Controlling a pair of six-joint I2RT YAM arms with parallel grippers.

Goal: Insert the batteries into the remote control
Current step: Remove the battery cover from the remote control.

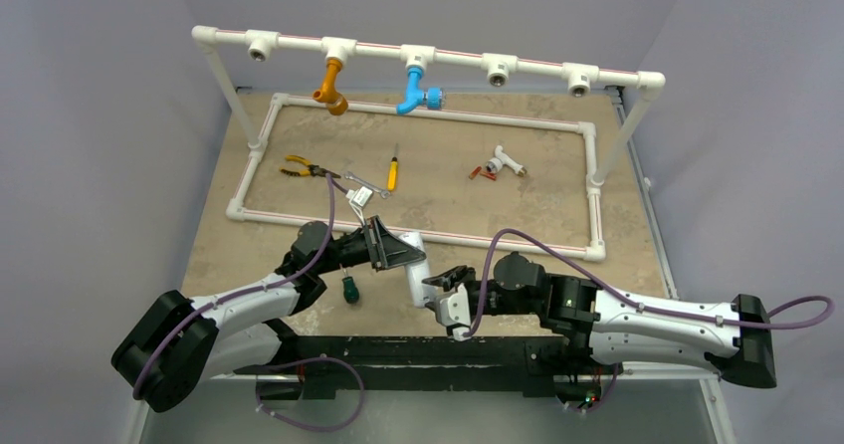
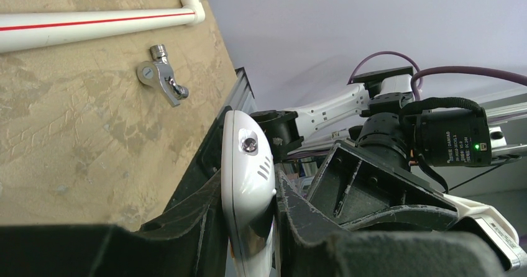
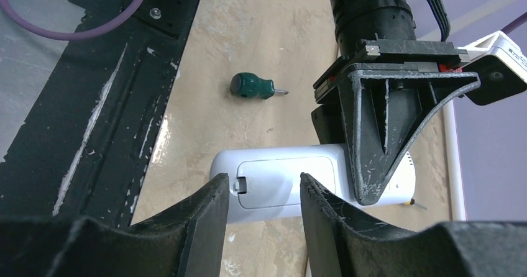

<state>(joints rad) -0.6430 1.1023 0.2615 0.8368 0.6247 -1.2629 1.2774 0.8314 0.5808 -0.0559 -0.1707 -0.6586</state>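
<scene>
My left gripper (image 1: 393, 247) is shut on the white remote control (image 1: 416, 268) and holds it near the table's front edge. In the left wrist view the remote (image 2: 247, 165) stands edge-on between the fingers (image 2: 298, 208). In the right wrist view its back (image 3: 279, 181) faces the camera with the battery cover closed. My right gripper (image 3: 264, 189) is open, with one finger on each side of the cover's latch end. It also shows in the top view (image 1: 444, 293). Two red-orange batteries (image 1: 483, 173) lie far back on the table, inside the pipe frame.
A white pipe T-fitting (image 1: 508, 162) lies beside the batteries. Pliers (image 1: 302, 170), a yellow screwdriver (image 1: 392, 173) and a wrench lie at the back left. A green stubby screwdriver (image 1: 349, 289) lies under the left arm. A white pipe frame (image 1: 587, 135) borders the area.
</scene>
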